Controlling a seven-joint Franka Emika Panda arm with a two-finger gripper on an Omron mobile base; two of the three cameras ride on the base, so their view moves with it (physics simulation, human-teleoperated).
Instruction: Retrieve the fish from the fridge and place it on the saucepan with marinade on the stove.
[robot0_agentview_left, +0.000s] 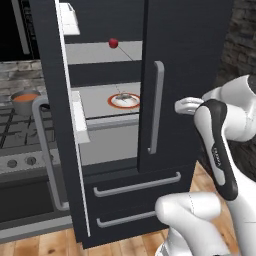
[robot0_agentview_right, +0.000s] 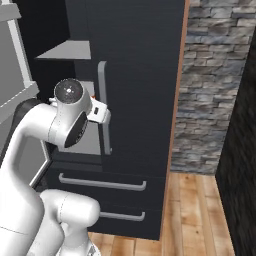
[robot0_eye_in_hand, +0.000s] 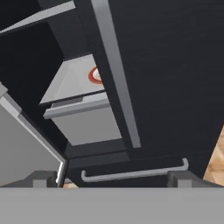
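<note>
White Franka arm with dark joints rises from the base and bends forward, its hand level with the long grey handle (robot0_agentview_left: 156, 107) of the shut right door of the tall black double-door fridge (robot0_agentview_left: 185, 45). From the left base camera the white hand sits just right of that handle, pointing toward it; whether it touches the door I cannot tell. In the hand camera the two-finger gripper (robot0_eye_in_hand: 113, 178) looks along the door's face, its small dark fingertips (robot0_eye_in_hand: 40, 178) set far apart at the bottom edge with nothing between them: jaws fully spread and holding nothing.

The fridge's left door (robot0_agentview_left: 52, 100) is swung open, edge-on to the left base camera. Inside, on the middle grey-white shelf (robot0_agentview_left: 97, 102), lies an orange-rimmed white plate (robot0_agentview_left: 124, 101) with the small, flat grey-silver fish (robot0_agentview_left: 123, 96) on it, well apart from the hand. A small red ball (robot0_agentview_left: 113, 43) sits on the shelf above. Two drawers with grey bar handles (robot0_agentview_left: 137, 184) run below.

Left of the open door stands the dark grey gas range (robot0_agentview_left: 20, 135) with black grates, and on it the small round grey metal saucepan (robot0_agentview_left: 25, 102) filled with orange-red marinade (robot0_agentview_left: 25, 97).
</note>
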